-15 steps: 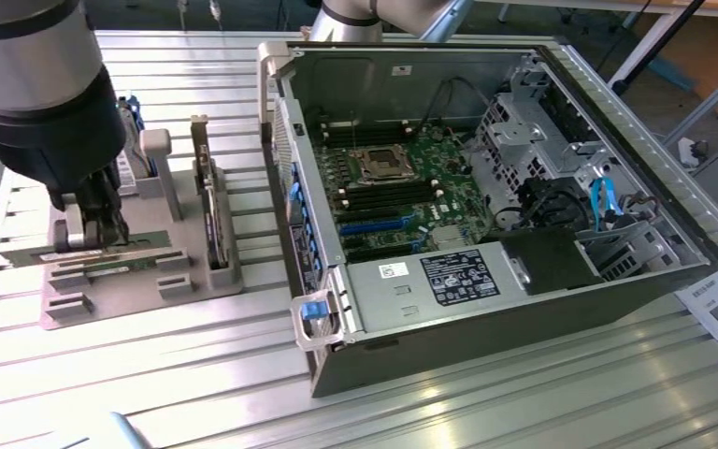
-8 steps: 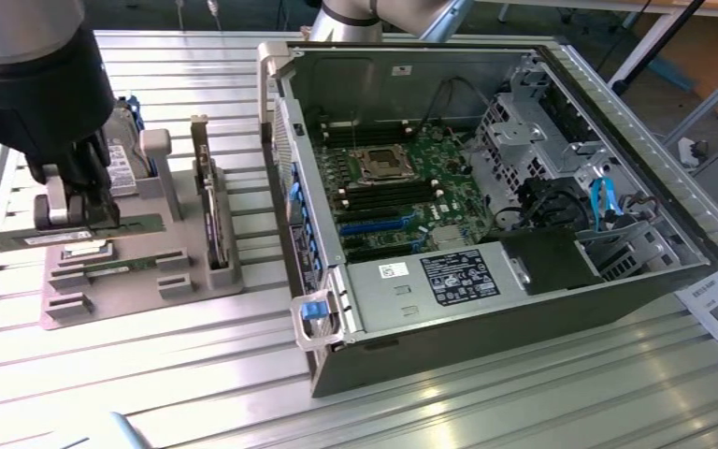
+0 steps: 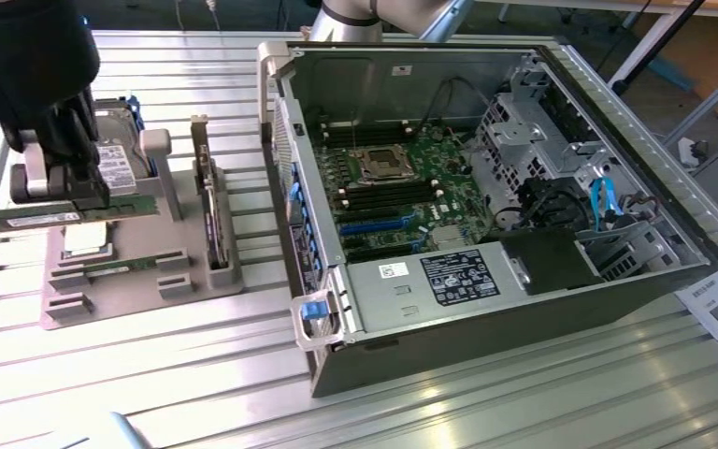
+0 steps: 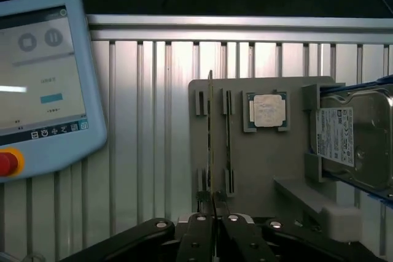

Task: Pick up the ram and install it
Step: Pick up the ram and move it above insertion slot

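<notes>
My gripper (image 3: 57, 198) is shut on the ram (image 3: 66, 216), a thin green stick held level above the grey holder tray (image 3: 135, 299) at the exterior view's left. In the wrist view the ram (image 4: 210, 133) shows edge-on, rising from between the closed fingers of the gripper (image 4: 213, 216). A second green stick (image 4: 228, 133) stands in the tray's slots beside it, also visible in the exterior view (image 3: 120, 267). The open computer case (image 3: 658, 281) lies apart, to the exterior view's right, with its motherboard (image 3: 396, 187) exposed.
On the tray sit a square silver processor (image 4: 268, 110) and a labelled hard drive (image 4: 353, 139); an expansion card stands on edge. A teach pendant (image 4: 37, 84) lies on the ribbed metal table (image 3: 147, 393). Cables and a drive cage (image 3: 596, 215) crowd the case's right.
</notes>
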`<action>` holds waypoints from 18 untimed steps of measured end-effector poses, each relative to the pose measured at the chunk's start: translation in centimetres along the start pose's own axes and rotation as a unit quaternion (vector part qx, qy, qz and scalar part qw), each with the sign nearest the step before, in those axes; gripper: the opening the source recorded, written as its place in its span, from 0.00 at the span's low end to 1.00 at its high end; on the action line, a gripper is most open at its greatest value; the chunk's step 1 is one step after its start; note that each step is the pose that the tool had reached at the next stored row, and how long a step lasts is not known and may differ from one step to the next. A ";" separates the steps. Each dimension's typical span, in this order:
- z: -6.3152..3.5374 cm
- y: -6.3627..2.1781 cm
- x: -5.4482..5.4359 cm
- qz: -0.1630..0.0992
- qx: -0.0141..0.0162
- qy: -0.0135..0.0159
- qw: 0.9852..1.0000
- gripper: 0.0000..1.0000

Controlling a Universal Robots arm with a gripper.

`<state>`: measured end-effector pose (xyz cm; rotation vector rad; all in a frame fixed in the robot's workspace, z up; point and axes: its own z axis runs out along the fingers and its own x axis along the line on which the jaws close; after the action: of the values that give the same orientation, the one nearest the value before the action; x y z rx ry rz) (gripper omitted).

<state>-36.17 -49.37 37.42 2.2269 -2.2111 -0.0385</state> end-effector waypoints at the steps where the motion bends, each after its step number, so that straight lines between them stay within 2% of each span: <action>1: -0.50 0.01 0.0 0.000 0.000 0.000 1.000 0.12; 5: -2.45 0.05 0.0 0.000 0.000 0.000 1.000 0.12; 18: -7.24 0.14 -0.1 0.000 0.000 0.000 1.000 0.12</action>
<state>-36.17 -49.37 44.66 2.2269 -2.2111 -0.0386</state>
